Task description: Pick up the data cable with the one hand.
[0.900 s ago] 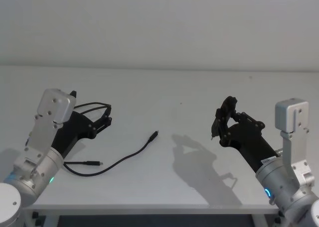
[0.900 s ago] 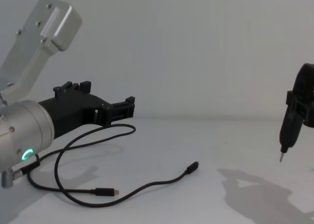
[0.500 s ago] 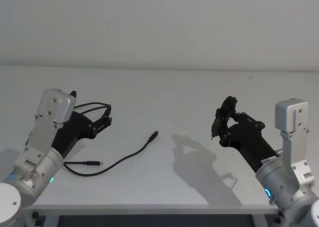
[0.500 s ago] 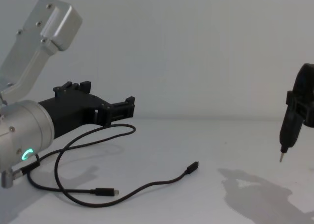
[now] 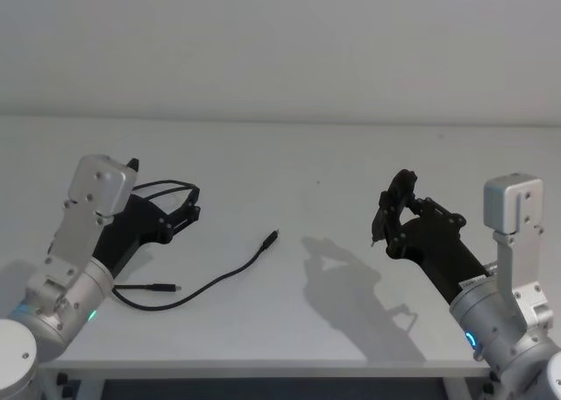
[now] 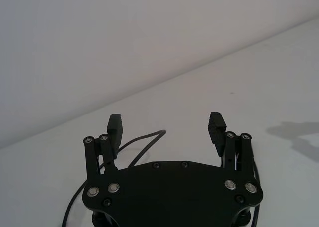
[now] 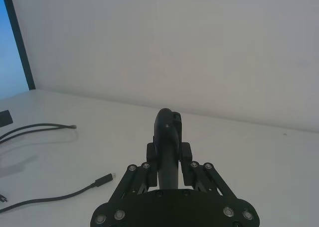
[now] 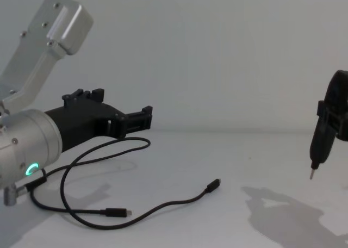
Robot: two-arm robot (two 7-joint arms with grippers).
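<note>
My left gripper (image 6: pixel 166 125) hovers with its jaws wide apart above the far loop of the data cable (image 5: pixel 254 260), which lies untouched on the table's left half. I judge this the approach. Next, it must descend astride the cord and close. The right gripper (image 5: pixel 394 210) is parked at the right, clamping a pointed tool (image 8: pixel 318 144).

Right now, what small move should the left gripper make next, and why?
Probably lower the black two-finger left gripper onto the long thin black data cable: its jaws stand open above the cable's loop, not touching it. The right gripper, shut on a black pointed tool, sits parked at right.
</note>
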